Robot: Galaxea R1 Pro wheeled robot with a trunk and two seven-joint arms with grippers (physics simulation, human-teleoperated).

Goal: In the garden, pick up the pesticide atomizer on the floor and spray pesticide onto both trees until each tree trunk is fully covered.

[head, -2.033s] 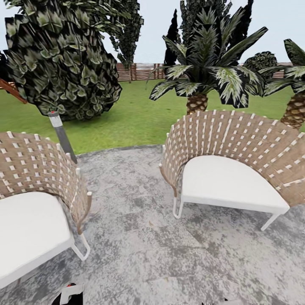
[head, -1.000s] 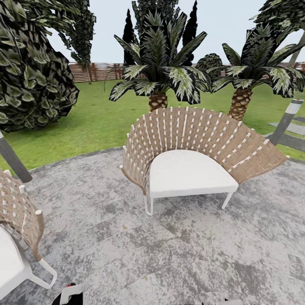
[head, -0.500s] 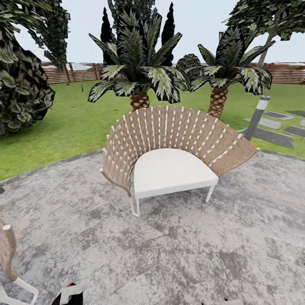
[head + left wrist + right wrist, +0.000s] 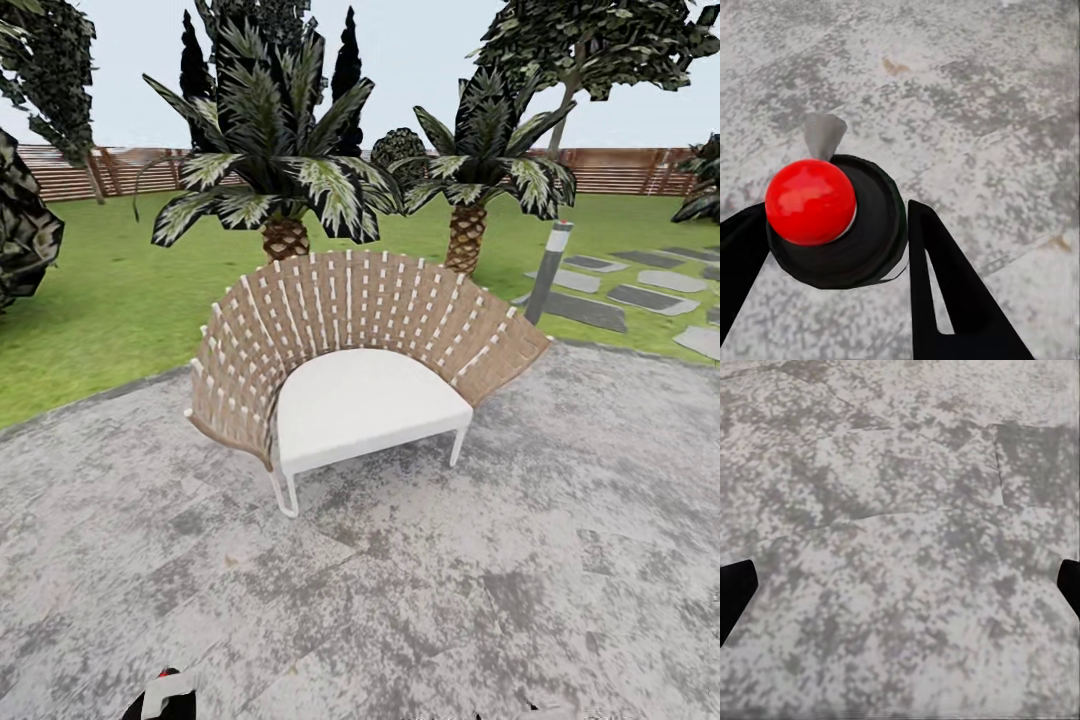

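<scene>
In the head view, the whole picture has slid leftward over the last two seconds: the second wicker chair has gone from the frame and the remaining wicker chair [image 4: 350, 385] now sits mid-frame on the grey paved circle [image 4: 560, 560], so the camera has turned to the right rather than the furniture moving. Beyond the chair and to its right, stepping slabs [image 4: 620, 295], a bollard light [image 4: 548, 272] and a tall tree [image 4: 590, 45] before the wooden fence [image 4: 620, 170] have come into sight, which suggests the robot is turning toward a tree. In the left wrist view, the left end effector [image 4: 832, 247] is closed around the pesticide atomizer [image 4: 832, 221], red-capped, above paving. In the right wrist view, the right end effector [image 4: 900, 585] is spread wide, empty, over the same paving.
</scene>
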